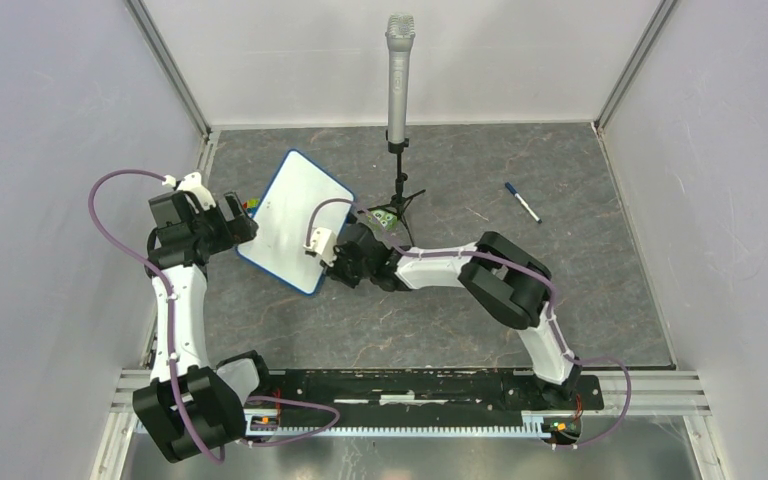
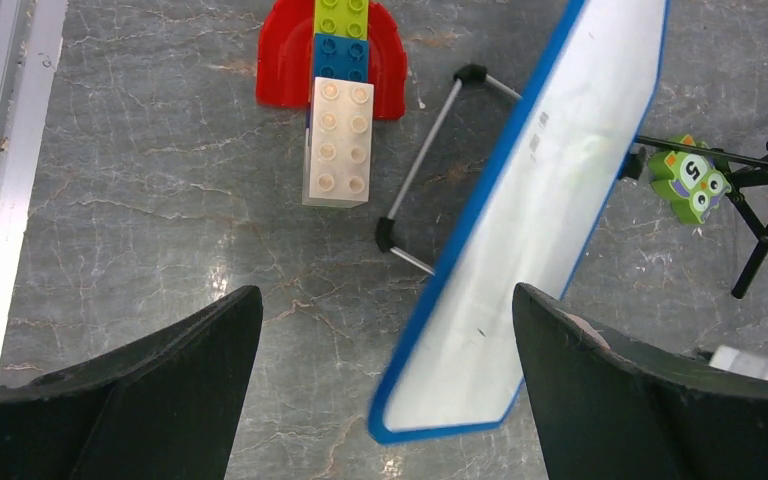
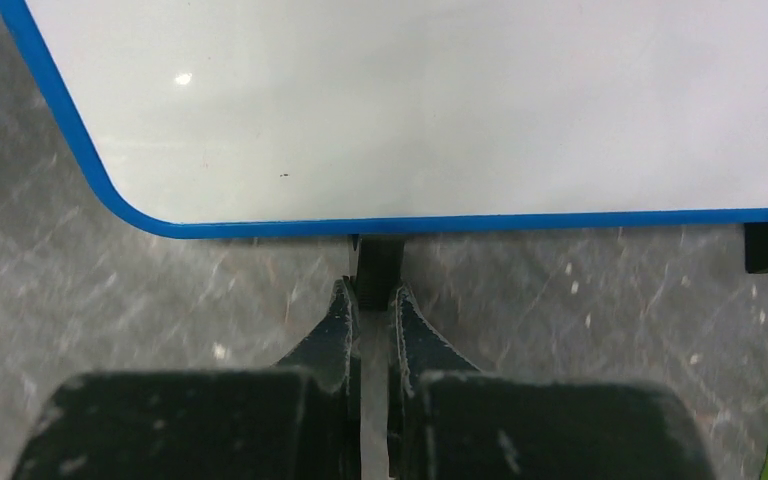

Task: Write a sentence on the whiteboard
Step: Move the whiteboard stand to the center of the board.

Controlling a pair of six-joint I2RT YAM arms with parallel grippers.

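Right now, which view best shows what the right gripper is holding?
Right wrist: the right gripper is shut on a black foot under the whiteboard edge. Top external shows it at the board's edge, contact hidden. Left wrist shows the tilted board, no grip.

Pale lavender walls and a white back panel enclose the grey marbled tabletop.

A small white whiteboard with rounded corners and a blue rim sits askew, left of centre. The black left gripper is at its left edge and the black right gripper at its lower-right edge. A slim blue-capped marker lies upper right.
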